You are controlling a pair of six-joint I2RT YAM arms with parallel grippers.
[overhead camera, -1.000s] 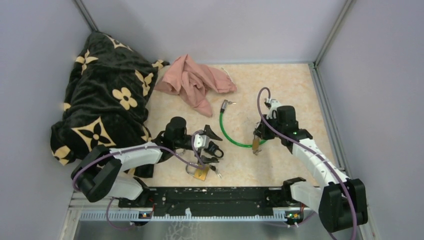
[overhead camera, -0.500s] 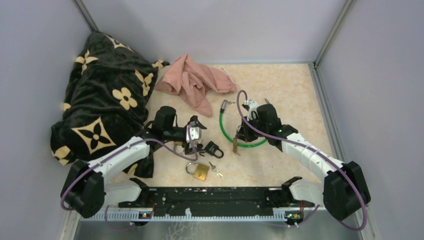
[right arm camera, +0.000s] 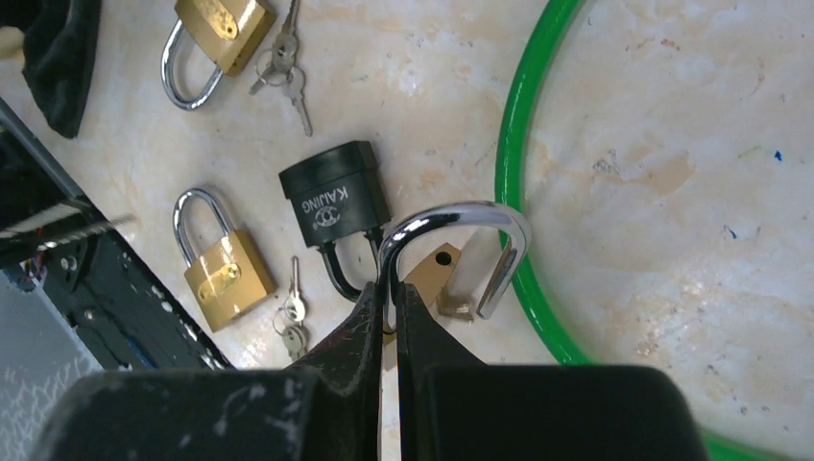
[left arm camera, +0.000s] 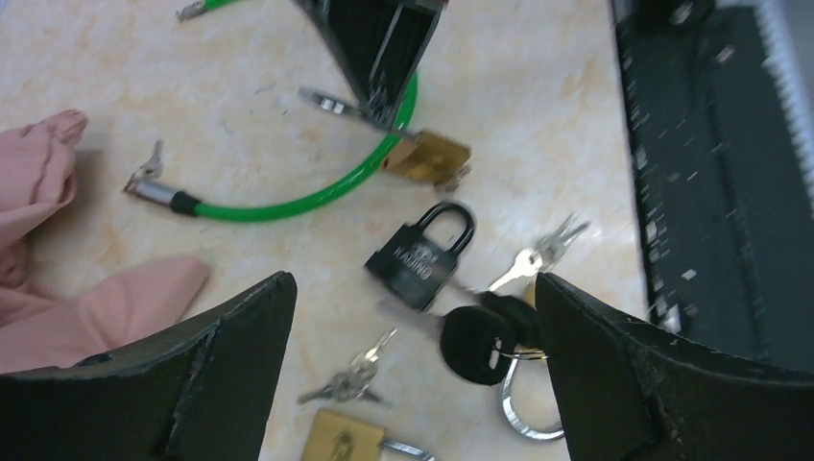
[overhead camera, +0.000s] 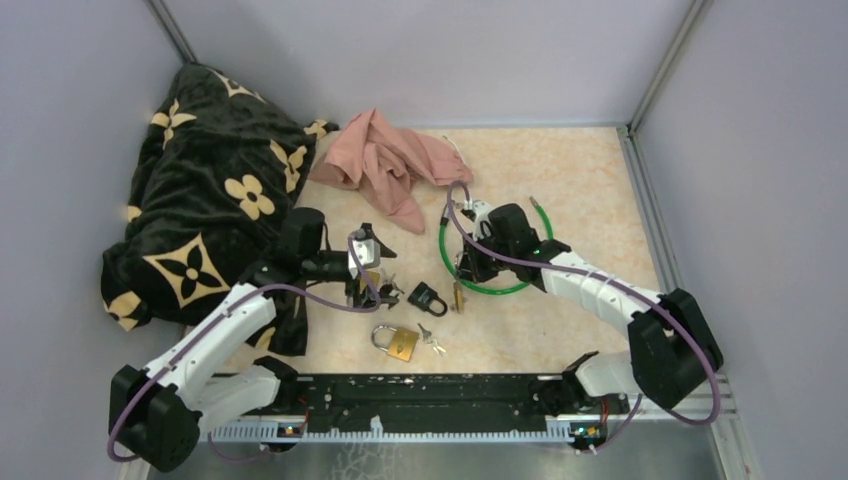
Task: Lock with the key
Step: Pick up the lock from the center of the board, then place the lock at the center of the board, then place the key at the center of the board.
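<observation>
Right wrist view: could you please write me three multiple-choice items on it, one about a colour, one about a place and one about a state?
1. What colour is the cable loop?
A) red B) green C) blue

2. Where does the black padlock lie?
A) inside the loop B) on the table, outside the loop C) hanging on the loop

3. The right gripper is:
A) open and empty B) shut on a key C) shut on the shackle of a brass padlock

Answers:
1 B, the loop is bright green.
2 B, it rests flat on the tabletop to the left of the cable.
3 C, the closed fingers pinch the silver shackle.
</observation>
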